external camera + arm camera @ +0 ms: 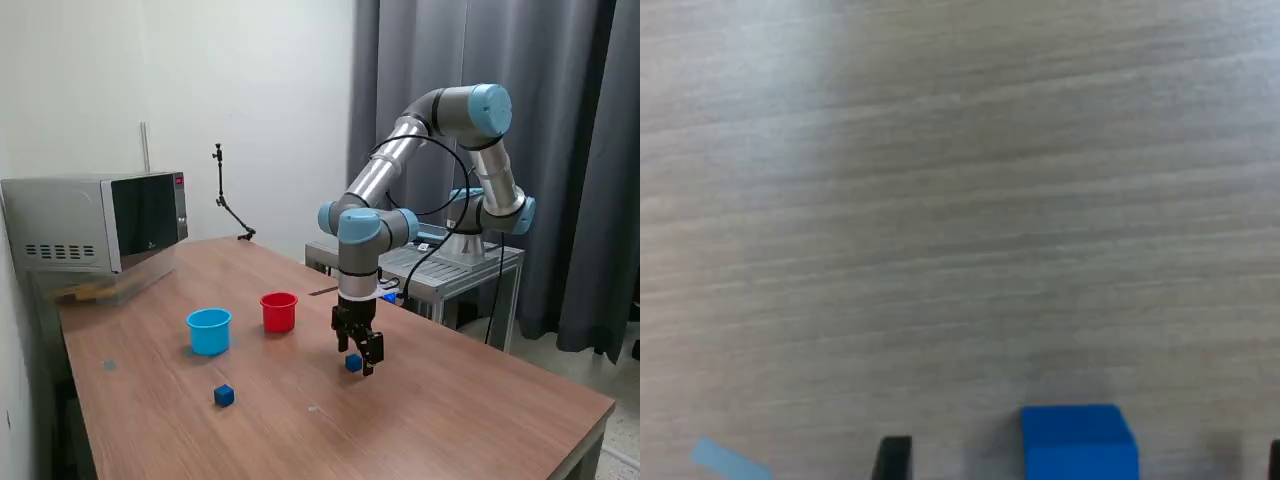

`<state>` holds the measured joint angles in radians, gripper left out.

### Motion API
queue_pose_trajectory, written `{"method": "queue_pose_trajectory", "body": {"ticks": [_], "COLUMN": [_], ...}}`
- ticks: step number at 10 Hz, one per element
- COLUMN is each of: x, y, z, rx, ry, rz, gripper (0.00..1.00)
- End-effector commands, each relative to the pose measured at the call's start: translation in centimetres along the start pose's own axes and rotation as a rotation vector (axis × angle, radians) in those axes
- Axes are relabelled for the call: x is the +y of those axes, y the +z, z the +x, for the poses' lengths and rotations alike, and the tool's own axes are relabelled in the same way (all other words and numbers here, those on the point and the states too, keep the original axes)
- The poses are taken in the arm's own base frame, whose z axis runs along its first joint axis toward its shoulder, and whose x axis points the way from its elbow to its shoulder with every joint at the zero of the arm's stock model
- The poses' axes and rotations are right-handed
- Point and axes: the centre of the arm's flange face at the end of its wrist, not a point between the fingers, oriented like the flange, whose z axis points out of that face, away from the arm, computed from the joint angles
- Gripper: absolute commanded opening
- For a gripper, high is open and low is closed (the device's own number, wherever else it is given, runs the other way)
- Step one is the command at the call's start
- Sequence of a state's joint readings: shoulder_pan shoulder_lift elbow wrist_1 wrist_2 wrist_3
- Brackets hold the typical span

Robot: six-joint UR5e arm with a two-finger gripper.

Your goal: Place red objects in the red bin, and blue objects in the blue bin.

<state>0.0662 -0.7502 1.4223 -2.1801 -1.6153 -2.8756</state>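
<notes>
I'm lowering my gripper (358,362), fingers spread wide and gripping nothing yet, around a small dark-blue cube (353,363) on the wooden worktop (450,410). Another dark-blue cube (224,396) is waiting near the light-blue plastic cup (209,331). No red cubes showing; both blue ones are left.

No text is legible, perhaps from blur.

Silver arm (385,165), light-blue joint caps, black cables

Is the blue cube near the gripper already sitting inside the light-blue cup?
No, that blue cube rests on the table between the open gripper fingers, apart from the light-blue cup.
</notes>
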Motion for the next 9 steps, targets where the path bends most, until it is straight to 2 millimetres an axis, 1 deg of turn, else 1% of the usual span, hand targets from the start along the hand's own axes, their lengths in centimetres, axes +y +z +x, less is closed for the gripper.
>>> {"method": "queue_pose_trajectory", "body": {"ticks": [1,9], "x": [0.14,0.32], "y": [-0.23,-0.62], "z": [0.11,0.43], "rx": [0.000,0.001], "ry": [0.000,-0.005], "rz": [-0.008,-0.027], "gripper": [0.00,0.00]}}
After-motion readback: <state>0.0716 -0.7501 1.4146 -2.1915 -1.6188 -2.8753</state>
